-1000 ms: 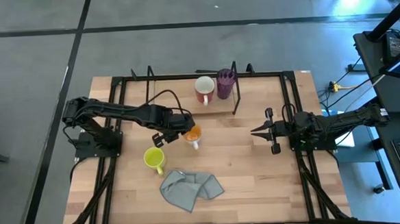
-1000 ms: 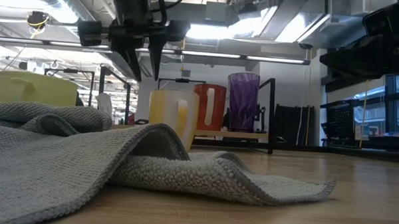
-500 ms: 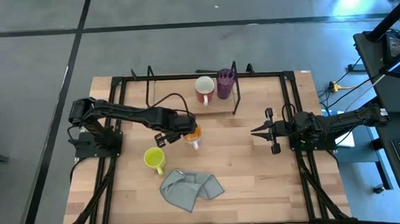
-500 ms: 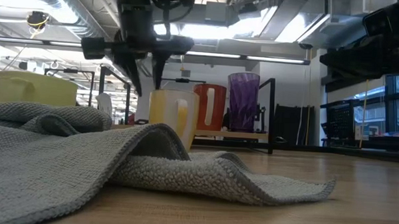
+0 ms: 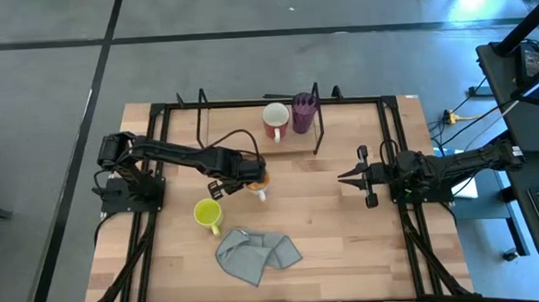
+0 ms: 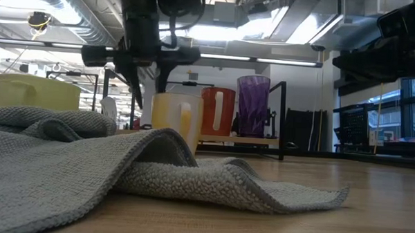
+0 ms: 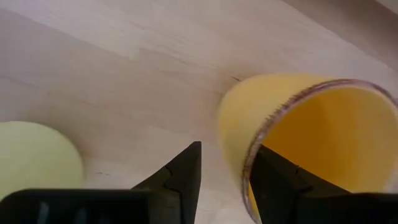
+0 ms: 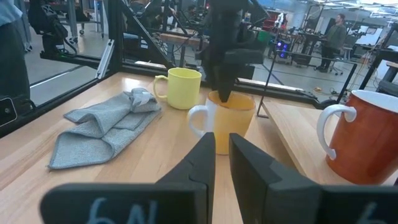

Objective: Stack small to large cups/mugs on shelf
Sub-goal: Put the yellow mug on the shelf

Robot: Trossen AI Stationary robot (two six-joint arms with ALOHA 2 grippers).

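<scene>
Four vessels on the table: one yellow mug at lower left of centre in the high view, one orange mug mid-frame, one reddish mug with white inside and one purple tumbler side by side at upper centre. One black wire shelf. One grey cloth, lower centre. Two robot arms, one per side.

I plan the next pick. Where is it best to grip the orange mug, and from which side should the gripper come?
Probably by the rim wall, from straight above: the orange mug stands upright with its mouth open. The left gripper already straddles that wall, one finger inside and one outside. Its white handle sticks out sideways, so grip away from it.
</scene>
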